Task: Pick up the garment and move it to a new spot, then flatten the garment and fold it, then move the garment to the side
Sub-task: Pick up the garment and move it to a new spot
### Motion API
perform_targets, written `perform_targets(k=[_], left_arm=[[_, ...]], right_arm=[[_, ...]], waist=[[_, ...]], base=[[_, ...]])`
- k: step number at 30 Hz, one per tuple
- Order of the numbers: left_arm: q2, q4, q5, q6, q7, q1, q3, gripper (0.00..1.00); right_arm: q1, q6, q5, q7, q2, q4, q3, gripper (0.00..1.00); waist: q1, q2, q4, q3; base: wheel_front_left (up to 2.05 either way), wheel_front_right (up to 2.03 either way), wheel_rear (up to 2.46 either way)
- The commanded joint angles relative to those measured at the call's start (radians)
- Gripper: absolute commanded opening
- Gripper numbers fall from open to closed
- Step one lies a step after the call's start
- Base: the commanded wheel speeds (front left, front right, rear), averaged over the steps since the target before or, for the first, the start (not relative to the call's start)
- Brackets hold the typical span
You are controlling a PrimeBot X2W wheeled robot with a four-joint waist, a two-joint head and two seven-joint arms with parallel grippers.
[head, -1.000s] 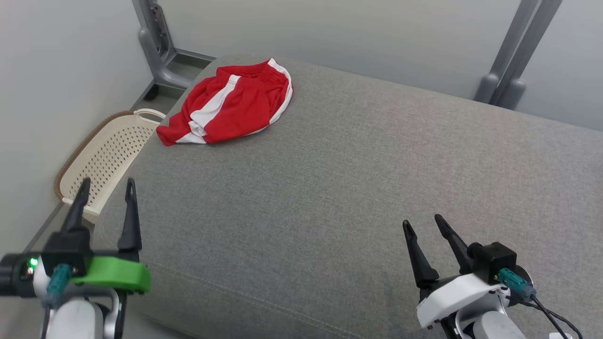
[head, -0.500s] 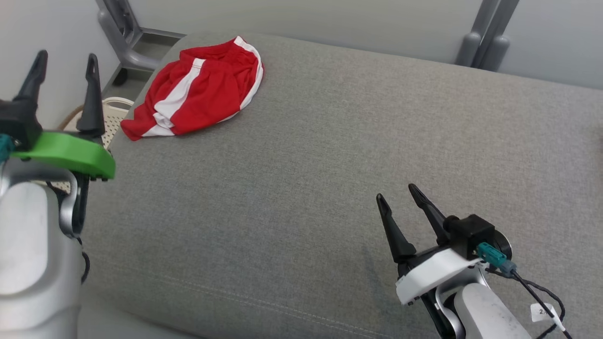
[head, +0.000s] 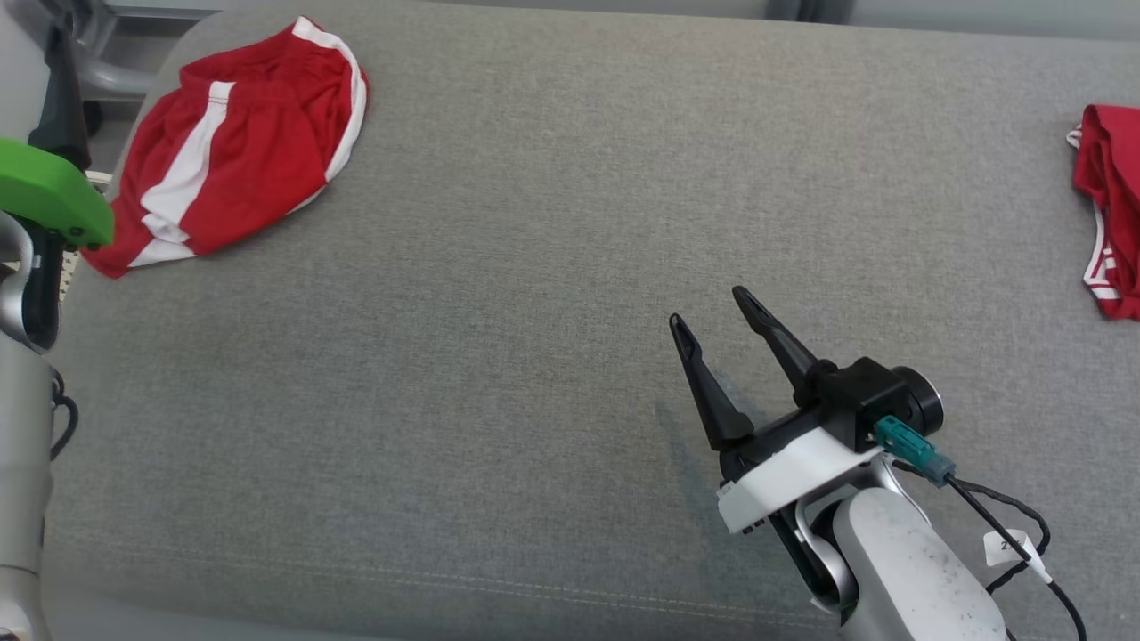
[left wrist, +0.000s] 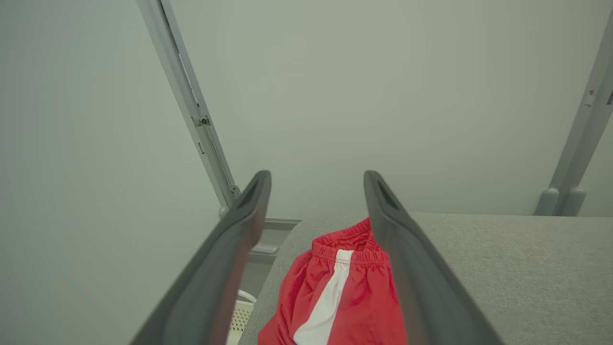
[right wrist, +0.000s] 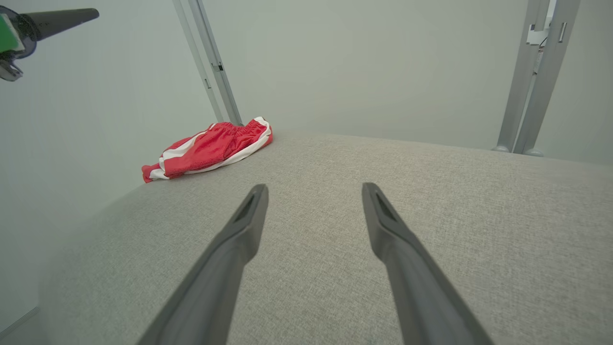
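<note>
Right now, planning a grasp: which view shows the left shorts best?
Head view: the shorts lie nearly whole, seen from above. Right wrist view shows them small and side-on; left wrist view cuts them off.

On cushion (head: 552,223): garment (head: 236,147) far left, second garment (head: 1113,178) at right edge.
</note>
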Motion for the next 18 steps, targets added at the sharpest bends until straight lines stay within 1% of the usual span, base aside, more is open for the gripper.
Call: perform_targets(k=[1,8,18], left_arm=[[0.014,0.016,-0.014,-0.001,0.001,-0.028,-0.01,1.0],[0.079,0.148,-0.095,-0.001,0.041,-0.132,-0.104,1.0],[0.134,0.299,-0.183,-0.001,0.081,-0.246,-0.177,1.0]], right_arm=[[-0.016,0.0,-0.007,0.003,-0.004,-0.008,0.0,1.0],[-0.037,0.0,-0.027,0.013,-0.004,-0.05,-0.002,1.0],[-0.069,0.0,-0.056,0.028,-0.004,-0.118,-0.001,1.0]], waist=[[-0.0001,0.0,-0.065,0.067],[-0.0001,0.0,-0.125,0.147],[-0.0001,0.0,-0.202,0.259]], base=[[0.0,0.0,0.0],[0.0,0.0,0.0],[0.0,0.0,0.0]])
